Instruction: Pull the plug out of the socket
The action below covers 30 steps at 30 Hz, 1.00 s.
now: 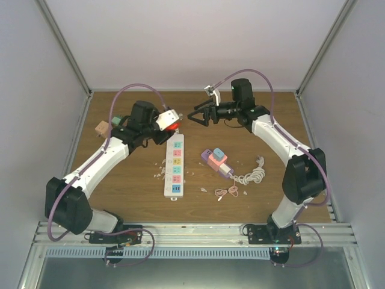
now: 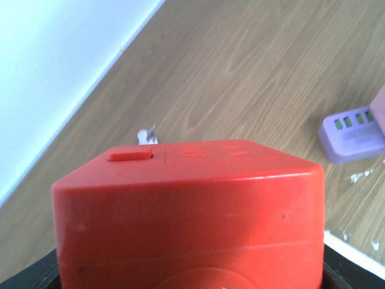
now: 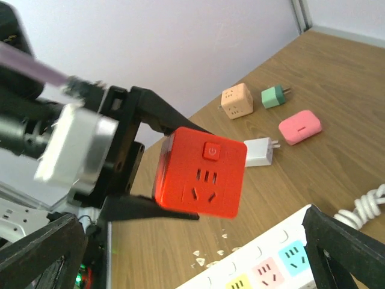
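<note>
Left gripper [image 1: 166,126] clamps the red socket cube [image 3: 201,171]; right gripper [image 1: 197,117], at its 3 o'clock, gapes empty; no plug visible in it, so the pull looks done.

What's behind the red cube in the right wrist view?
A white plug pokes out past the red cube, prongs pointing away. Its near end is covered, so whether they touch is unclear.

My left arm [image 1: 99,158] and right arm [image 1: 275,133] are showing white between bulky black joint housings [image 1: 66,205]. A lilac cable [image 1: 137,85] is looping loosely along each. My left gripper [image 1: 171,122] and right gripper [image 1: 196,118] are showing matte black angular fingers [image 3: 150,105].
</note>
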{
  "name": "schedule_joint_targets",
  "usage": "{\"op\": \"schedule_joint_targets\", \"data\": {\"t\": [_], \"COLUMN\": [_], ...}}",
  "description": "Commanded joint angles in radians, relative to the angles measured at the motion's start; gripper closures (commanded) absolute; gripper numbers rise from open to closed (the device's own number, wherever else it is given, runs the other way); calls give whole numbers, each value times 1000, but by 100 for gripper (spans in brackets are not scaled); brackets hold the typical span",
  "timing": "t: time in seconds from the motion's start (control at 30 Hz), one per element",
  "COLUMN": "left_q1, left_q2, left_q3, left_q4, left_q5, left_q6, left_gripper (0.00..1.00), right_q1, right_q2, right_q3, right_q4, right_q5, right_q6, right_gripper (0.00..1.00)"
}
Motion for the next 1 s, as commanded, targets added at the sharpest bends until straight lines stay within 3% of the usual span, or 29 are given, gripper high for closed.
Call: {"op": "schedule_joint_targets", "data": {"t": [0.0, 0.3, 0.6, 0.97], "left_q1": [100, 400, 700, 873], "left_q2": [-66, -101, -20, 172], "left_q3": [-35, -135, -147, -143], "left_q4": [-19, -124, -196, -205], "left_q5": [86, 115, 117, 92], "left_q6": [-19, 62, 146, 203], "left_gripper": [64, 64, 64, 63], "right_q1": [-17, -17, -18, -18], "right_q2": [-56, -120, -141, -160], "right_q3": [-2, -68, -106, -149], "right_q4": [-27, -87, -122, -177], "right_q5": [8, 61, 72, 125], "right_q6": [-101, -319, -428, -524], "right_gripper": [0, 0, 0, 0]}}
